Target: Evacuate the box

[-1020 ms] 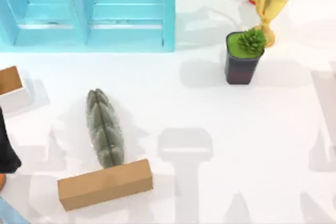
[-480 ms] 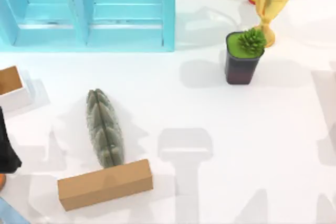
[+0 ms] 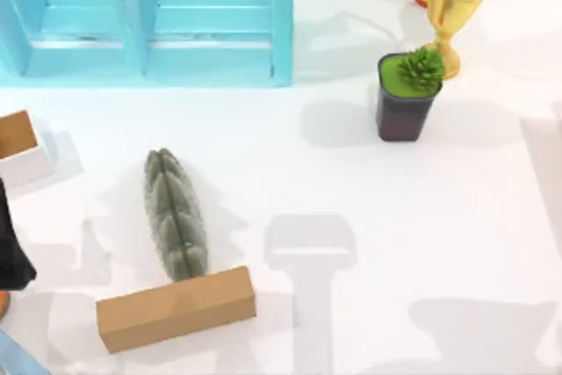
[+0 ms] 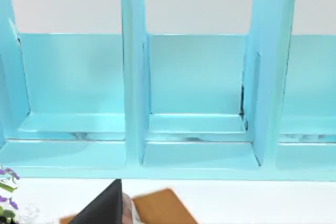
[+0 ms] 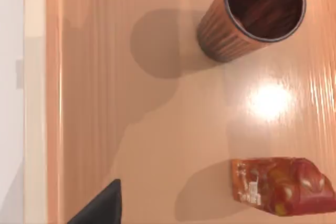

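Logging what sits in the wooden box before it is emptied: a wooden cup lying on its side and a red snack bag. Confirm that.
Not quite. In the right wrist view the wooden cup stands upright with its open mouth facing the camera; it is not lying on its side. The red snack bag is there as you say, lying apart from the cup on the wooden box floor.

The left arm (image 3: 10, 243) is matt black, a plain tapering body. In each wrist view one gripper finger (image 4: 102, 207) shows as a flat, dark grey wedge (image 5: 100, 205) with a straight slanted edge, unmarked.
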Available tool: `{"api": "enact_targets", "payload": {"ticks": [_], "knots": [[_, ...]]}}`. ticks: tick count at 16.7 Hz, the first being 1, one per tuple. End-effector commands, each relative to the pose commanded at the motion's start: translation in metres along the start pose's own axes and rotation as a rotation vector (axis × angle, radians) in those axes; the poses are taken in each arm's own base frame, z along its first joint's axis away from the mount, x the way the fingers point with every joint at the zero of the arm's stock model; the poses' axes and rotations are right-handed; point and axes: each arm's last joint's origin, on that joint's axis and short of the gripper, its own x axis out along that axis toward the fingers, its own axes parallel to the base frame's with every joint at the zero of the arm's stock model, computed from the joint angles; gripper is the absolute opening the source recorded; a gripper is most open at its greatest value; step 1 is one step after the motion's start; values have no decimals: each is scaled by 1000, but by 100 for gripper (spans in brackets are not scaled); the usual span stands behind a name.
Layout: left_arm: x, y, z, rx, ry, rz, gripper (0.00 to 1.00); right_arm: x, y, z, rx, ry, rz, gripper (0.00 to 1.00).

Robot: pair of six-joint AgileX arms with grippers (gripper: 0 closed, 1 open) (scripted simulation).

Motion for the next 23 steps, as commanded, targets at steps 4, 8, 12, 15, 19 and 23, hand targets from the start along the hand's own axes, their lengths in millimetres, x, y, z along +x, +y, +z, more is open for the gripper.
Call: {"api": "enact_targets", "payload": {"ticks": [4, 8, 12, 15, 19, 23], "knots": [[0, 0, 0, 0, 0, 0, 100, 34, -40, 32, -7, 315, 92, 100], [0, 0, 0, 0, 0, 0, 100, 60, -68, 44, -2, 488, 174, 100], [0, 0, 0, 0, 0, 0, 100, 66, -75, 45, 0, 524, 195, 100], [0, 0, 0, 0, 0, 0, 100, 66, -73, 45, -4, 522, 194, 100], [0, 0, 0, 0, 0, 0, 100, 77, -71, 37, 0, 523, 194, 100], [0, 0, 0, 0, 0, 0, 100, 110, -66, 19, 0, 524, 195, 100]]}}
